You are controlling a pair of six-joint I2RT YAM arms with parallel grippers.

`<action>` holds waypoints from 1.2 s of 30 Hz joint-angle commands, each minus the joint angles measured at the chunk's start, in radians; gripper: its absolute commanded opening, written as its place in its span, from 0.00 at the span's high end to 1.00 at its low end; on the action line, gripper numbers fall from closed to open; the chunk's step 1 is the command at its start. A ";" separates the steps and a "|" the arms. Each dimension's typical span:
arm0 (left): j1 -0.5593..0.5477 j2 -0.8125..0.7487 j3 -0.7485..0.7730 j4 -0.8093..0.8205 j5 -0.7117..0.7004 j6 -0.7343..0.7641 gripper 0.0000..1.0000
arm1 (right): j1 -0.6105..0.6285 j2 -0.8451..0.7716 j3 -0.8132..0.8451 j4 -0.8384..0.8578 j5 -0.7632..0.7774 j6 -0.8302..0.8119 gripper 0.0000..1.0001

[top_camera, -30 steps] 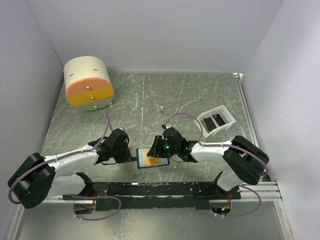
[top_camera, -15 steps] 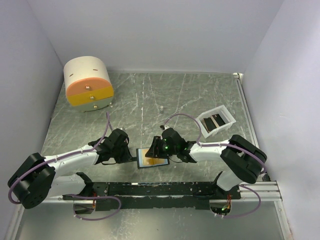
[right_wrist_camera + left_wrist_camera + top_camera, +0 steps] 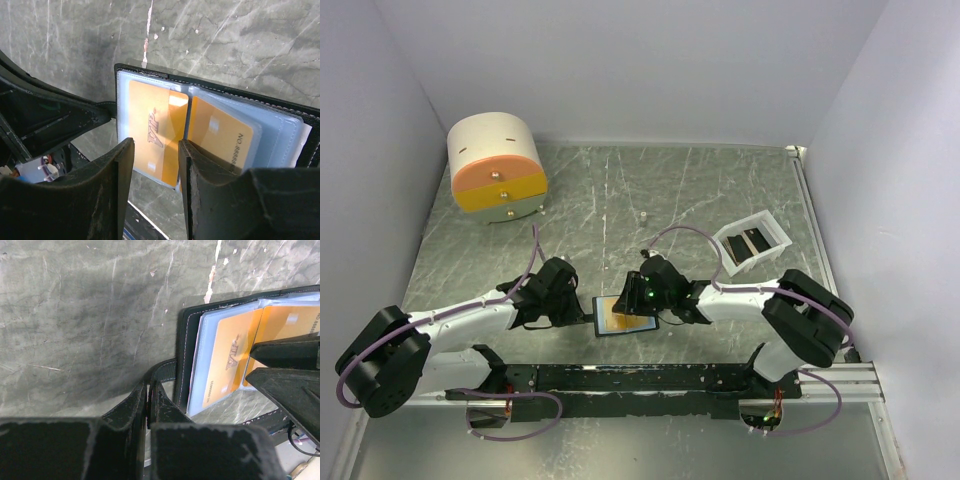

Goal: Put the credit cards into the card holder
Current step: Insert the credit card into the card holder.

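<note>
The card holder [image 3: 608, 325] lies open on the tabletop [image 3: 700, 190] between the arms. The left tool [image 3: 148, 390] is clamped on its black strap [image 3: 162, 371]. The right tool [image 3: 156, 142] has its fingers apart astride a gold credit card [image 3: 152, 115] in the pockets; I cannot tell whether they grip it.

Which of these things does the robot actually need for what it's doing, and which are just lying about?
Part of the job:
black bifold card holder, lying open, strap pinched by the left gripper; gold-orange plastic cards in its pockets; dark cards in the white open-topped tray.

Just lying about:
round cream-and-orange drawer box; tiny white object, too small to identify.
</note>
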 commanded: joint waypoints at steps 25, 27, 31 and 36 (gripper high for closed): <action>-0.001 -0.003 -0.028 -0.038 -0.019 0.011 0.93 | 0.028 -0.074 0.058 -0.080 0.047 -0.086 0.55; -0.001 -0.008 -0.030 -0.035 -0.017 0.010 0.93 | 0.026 -0.119 0.058 -0.133 0.088 -0.098 0.53; 0.000 -0.005 -0.026 -0.039 -0.017 0.010 0.93 | 0.020 -0.177 0.051 -0.211 0.141 -0.109 0.48; -0.001 -0.017 -0.003 -0.063 -0.029 0.012 0.87 | 0.010 -0.197 0.016 -0.236 0.168 -0.088 0.46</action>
